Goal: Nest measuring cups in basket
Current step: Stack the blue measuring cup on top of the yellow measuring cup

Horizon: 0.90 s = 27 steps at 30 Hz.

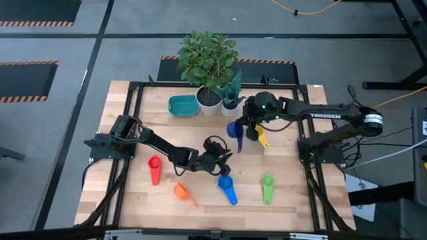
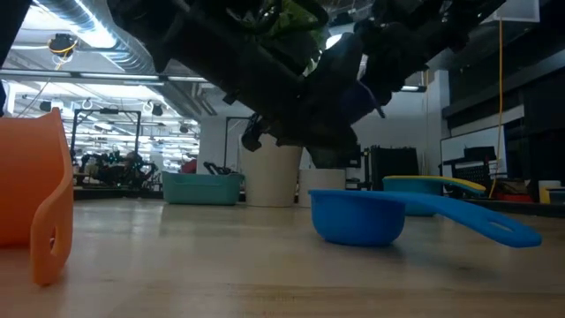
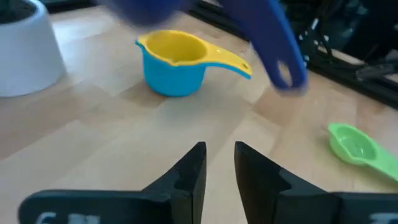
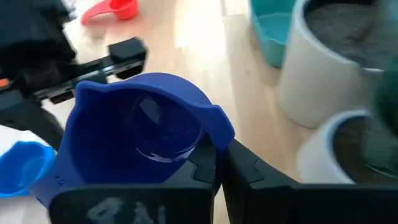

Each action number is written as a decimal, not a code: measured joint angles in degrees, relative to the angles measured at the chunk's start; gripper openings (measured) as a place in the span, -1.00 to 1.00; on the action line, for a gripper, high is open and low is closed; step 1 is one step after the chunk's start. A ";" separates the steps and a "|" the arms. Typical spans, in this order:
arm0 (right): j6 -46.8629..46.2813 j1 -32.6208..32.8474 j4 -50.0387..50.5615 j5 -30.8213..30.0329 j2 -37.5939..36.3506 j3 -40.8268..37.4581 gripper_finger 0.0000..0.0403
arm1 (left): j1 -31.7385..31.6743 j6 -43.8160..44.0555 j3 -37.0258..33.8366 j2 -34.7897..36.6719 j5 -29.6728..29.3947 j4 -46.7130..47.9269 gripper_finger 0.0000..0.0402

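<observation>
One dark blue cup (image 4: 140, 134) hangs pinched by its rim in the right gripper (image 4: 217, 163) jaws, near the yellow cup (image 1: 262, 139) for nesting, while the left gripper (image 3: 219, 163) jaws stand slightly parted, empty, over the worktop (image 1: 200, 207)

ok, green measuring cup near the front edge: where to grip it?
Take the green cup by its flat handle, coming from straight above. It lies alone on the table with the handle pointing toward the front edge, so fingers can likely straddle the handle's narrow width.
</observation>
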State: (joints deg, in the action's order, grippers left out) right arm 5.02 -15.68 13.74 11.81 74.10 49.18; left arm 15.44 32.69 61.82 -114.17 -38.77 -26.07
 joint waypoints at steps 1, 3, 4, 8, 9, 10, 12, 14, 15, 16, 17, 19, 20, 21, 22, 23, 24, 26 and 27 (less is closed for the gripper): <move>0.03 -0.01 1.78 -0.28 -0.94 0.49 -0.95 | -0.07 0.01 0.00 0.00 0.46 0.08 -0.60; 0.63 -0.15 6.48 -0.38 -2.83 1.62 -0.94 | -0.25 0.02 0.00 0.00 1.27 0.01 -0.61; 1.32 -0.15 9.07 -0.41 -3.75 2.23 -0.94 | -0.41 0.02 0.00 0.00 1.54 0.08 -0.61; 4.33 -0.17 19.95 -1.55 -7.02 5.42 -0.94 | -0.61 0.02 0.00 0.00 2.26 0.02 -0.61; 4.89 -0.17 23.12 -1.97 -7.53 6.48 -0.94 | -0.59 0.02 0.00 0.00 2.30 0.03 -0.61; 6.09 -0.17 26.16 -2.67 -7.90 7.46 -0.94 | -0.59 0.02 0.00 0.00 2.30 0.01 -0.60; 8.73 -0.15 31.23 -4.29 -8.41 9.31 -0.94 | -0.56 -0.14 0.00 0.00 2.32 -0.01 -0.60; 10.42 -0.15 34.28 -7.02 -8.43 10.74 -0.94 | -0.57 -0.27 0.01 0.00 2.30 -0.02 -0.61; 10.64 -0.19 34.77 -9.15 -8.43 11.00 -0.94 | -0.59 -0.27 0.02 0.00 2.29 -0.08 -0.61; 10.69 -0.37 34.79 -10.96 -8.43 11.00 -0.94 | -0.60 -0.27 0.02 0.00 2.29 -0.10 -0.61; 10.73 -0.66 34.76 -12.39 -8.34 11.00 -0.94 | -0.70 -0.27 0.02 0.00 2.30 -0.10 -0.62; 11.30 -1.83 34.67 -13.59 -8.20 10.60 -0.94 | -0.70 -0.29 0.02 0.00 2.29 -0.09 -0.62; 11.93 -2.60 34.82 -13.59 -8.04 10.27 -0.94 | -0.70 -0.31 0.02 0.00 2.30 -0.10 -0.62; 12.42 -3.29 34.72 -13.58 -7.85 9.82 -0.94 | -0.68 -0.31 0.02 0.00 2.30 -0.08 -0.62; 13.18 -4.08 34.66 -13.64 -7.70 9.23 -0.93 | -0.68 -0.31 0.02 0.00 2.30 -0.10 -0.62; 13.73 -4.96 34.43 -13.70 -7.60 8.36 -0.93 | -0.70 -0.31 0.02 0.00 2.28 -0.08 -0.62; 14.36 -5.75 33.83 -13.66 -7.49 7.50 -0.93 | -0.70 -0.32 0.03 0.00 2.28 -0.09 -0.62; 14.86 -7.40 32.72 -13.62 -7.24 5.82 -0.93 | -0.70 -0.33 0.05 0.02 2.28 -0.10 -0.62; 15.06 -8.10 32.60 -13.42 -7.12 5.05 -0.93 | -0.70 -0.33 0.07 0.02 2.28 -0.09 -0.62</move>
State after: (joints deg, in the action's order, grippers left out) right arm 20.08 -23.78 46.34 -1.62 66.98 54.23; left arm 14.74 32.36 61.89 -114.15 -36.49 -26.16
